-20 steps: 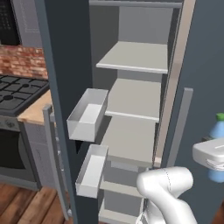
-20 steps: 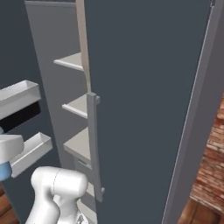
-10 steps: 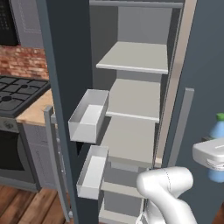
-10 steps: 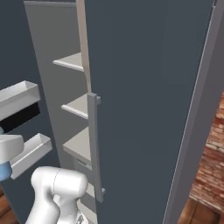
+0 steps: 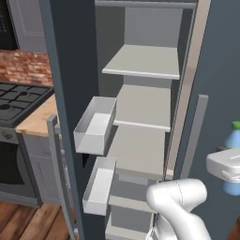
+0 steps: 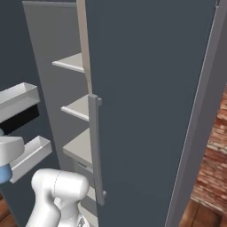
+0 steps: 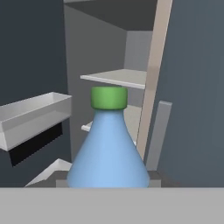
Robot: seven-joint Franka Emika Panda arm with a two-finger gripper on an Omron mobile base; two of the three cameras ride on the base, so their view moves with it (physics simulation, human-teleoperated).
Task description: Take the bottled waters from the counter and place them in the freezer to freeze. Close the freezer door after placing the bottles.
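Note:
My gripper (image 5: 227, 168) is shut on the blue-tinted bottled water (image 7: 108, 148) with the green cap (image 7: 109, 97), held upright in the air in front of the open freezer (image 5: 143, 63). The bottle hides the fingertips. In the left base view the bottle (image 5: 233, 137) shows at the right edge, right of the pale shelves; in the right base view only its base (image 6: 3, 173) shows at the left edge. The freezer door (image 5: 70, 70) stands open on the left with two white bins (image 5: 96, 124). The clear bottle with the blue cap is out of view. A strip of counter (image 5: 40, 117) lies left of the door.
A second slate-grey door (image 6: 146, 111) with a long bar handle (image 6: 95, 146) stands shut right of the open compartment, close to the bottle. A black gas stove (image 5: 18, 101) sits at the far left, with a brick wall (image 5: 23, 65) behind it.

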